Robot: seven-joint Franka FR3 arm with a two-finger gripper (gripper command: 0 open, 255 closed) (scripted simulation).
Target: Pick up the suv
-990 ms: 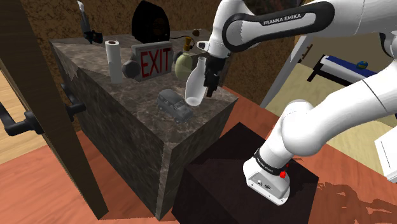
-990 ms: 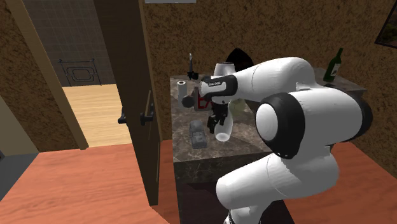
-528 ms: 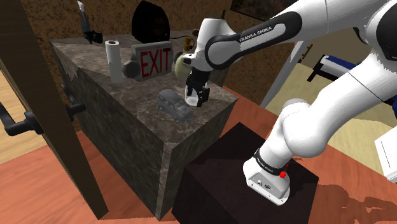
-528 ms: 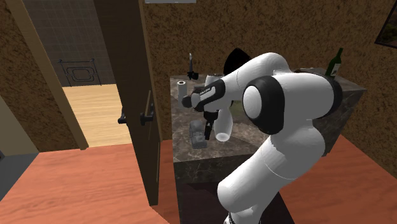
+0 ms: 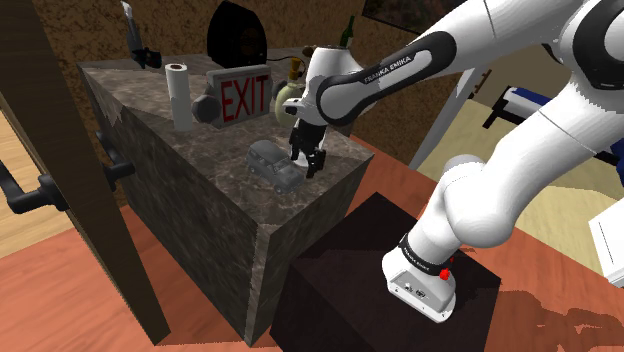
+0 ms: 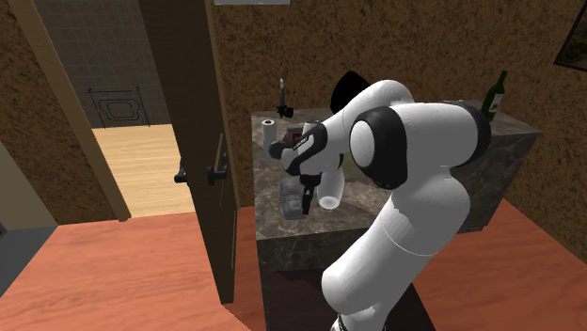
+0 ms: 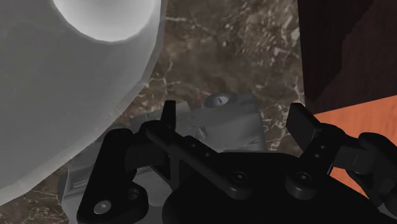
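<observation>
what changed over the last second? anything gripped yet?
The tool dropped and swung toward the shoulder view's left, from above the white vase to low beside the grey suv. Its fingers stand apart beside the suv, and nothing is held. The suv, vase, EXIT sign and paper roll stayed where they were.

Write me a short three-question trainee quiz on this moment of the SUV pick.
1. True or false: the gripper is shut on the grey SUV.
2. What stands close beside the gripper on the counter? A) white vase B) red mug C) blue book
3. Fill in: the sign with red letters reads ____.

Key: 1 false, the fingers stand apart beside the SUV; 2 A; 3 EXIT.
</observation>
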